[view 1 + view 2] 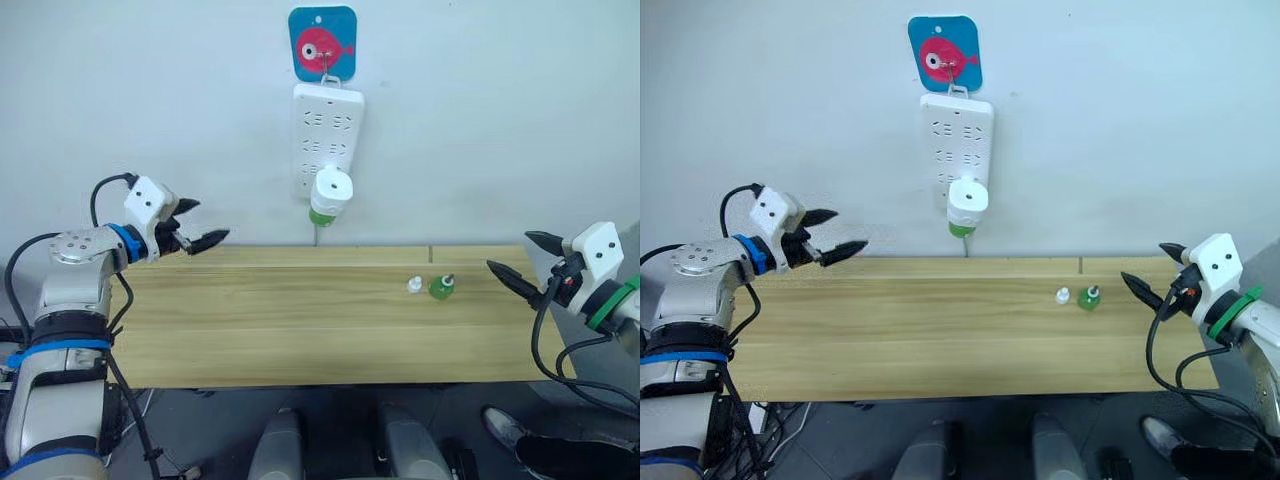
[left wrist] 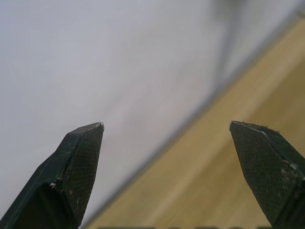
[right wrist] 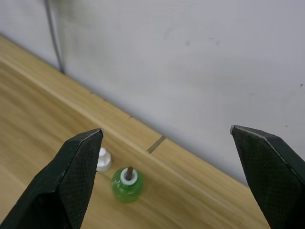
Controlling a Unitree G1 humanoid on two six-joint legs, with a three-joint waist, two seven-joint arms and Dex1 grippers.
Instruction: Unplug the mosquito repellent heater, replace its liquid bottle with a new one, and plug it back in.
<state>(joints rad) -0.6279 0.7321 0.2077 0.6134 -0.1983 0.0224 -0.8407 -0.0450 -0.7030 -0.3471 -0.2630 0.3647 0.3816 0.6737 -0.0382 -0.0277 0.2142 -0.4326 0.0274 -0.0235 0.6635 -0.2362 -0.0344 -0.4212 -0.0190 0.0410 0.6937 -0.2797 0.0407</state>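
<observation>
Left eye view shows a white power strip [image 1: 328, 138] hanging upright on the wall from a hook on a blue card with a pink fish [image 1: 323, 42], above the rear edge of the tabletop [image 1: 300, 320]. The mosquito repellent heater [image 1: 331, 192] is plugged into the strip's lower end, well clear of the wood, with its liquid bottle [image 1: 321, 216] seated beneath it as a green band at the heater's 6 o'clock. On the tabletop, toward 3 o'clock from centre, the new one [image 1: 441, 287] stands upright with its wick exposed; a small white cap [image 1: 414, 286] sits just beside it at its 9 o'clock, apart from it. The left gripper [image 1: 196, 226] hangs over the tabletop's 9 o'clock end, jaws spread and empty. The right gripper [image 1: 516, 260] hangs over the 3 o'clock end, jaws spread and empty, well apart from the bottle. Right wrist view adds detail the head views lack: a brown wick tip in a white collar on the green bottle, a seam in the wood near the wall, and a grey cable [image 3: 53, 34] running down the wall. Left wrist view offers bare wall and the tabletop's rear edge between the spread fingers [image 2: 78, 167].
</observation>
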